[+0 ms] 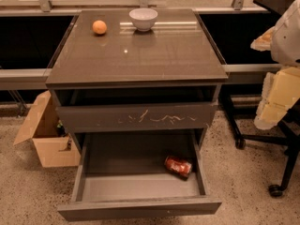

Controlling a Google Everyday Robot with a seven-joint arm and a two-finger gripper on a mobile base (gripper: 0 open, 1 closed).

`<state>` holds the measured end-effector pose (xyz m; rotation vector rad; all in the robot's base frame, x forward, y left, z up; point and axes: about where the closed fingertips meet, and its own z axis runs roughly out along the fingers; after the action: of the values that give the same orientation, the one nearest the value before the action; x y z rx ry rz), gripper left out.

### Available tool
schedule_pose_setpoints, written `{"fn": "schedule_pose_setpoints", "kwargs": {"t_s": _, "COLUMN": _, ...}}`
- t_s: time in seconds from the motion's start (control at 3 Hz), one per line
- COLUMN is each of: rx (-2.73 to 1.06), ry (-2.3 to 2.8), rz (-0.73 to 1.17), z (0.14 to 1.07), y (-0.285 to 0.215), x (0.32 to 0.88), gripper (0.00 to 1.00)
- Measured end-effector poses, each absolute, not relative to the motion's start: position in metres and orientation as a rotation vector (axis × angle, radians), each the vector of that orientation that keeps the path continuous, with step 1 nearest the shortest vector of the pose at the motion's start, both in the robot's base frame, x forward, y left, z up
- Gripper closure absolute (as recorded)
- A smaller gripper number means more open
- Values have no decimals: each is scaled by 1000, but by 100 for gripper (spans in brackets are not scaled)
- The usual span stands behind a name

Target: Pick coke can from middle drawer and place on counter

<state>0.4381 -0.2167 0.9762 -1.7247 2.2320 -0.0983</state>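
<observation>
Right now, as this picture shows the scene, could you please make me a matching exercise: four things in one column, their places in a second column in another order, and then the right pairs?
Things
1. coke can
2. orange fruit
3. white bowl
4. end effector

Places
A. on the counter, back left
B. at the right edge of the view, off to the side of the counter
C. lying on its side in the open middle drawer, right side
D. on the counter, back middle

Pairs: 1-C, 2-A, 3-D, 4-B
</observation>
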Motion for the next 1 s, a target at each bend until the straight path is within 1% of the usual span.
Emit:
{"fn": "schedule_pose_setpoints", "kwargs": {"t_s": 0.67, "rx": -1702, "ry": 2192, "rz": -65, "z": 965, "y": -212, "x": 442, "gripper": 0}}
{"fn": "schedule_pose_setpoints", "kwargs": {"t_s": 1.0, "rx": -1550, "ry": 2192, "rz": 161, "z": 899, "y": -211, "x": 453, "gripper": 0}}
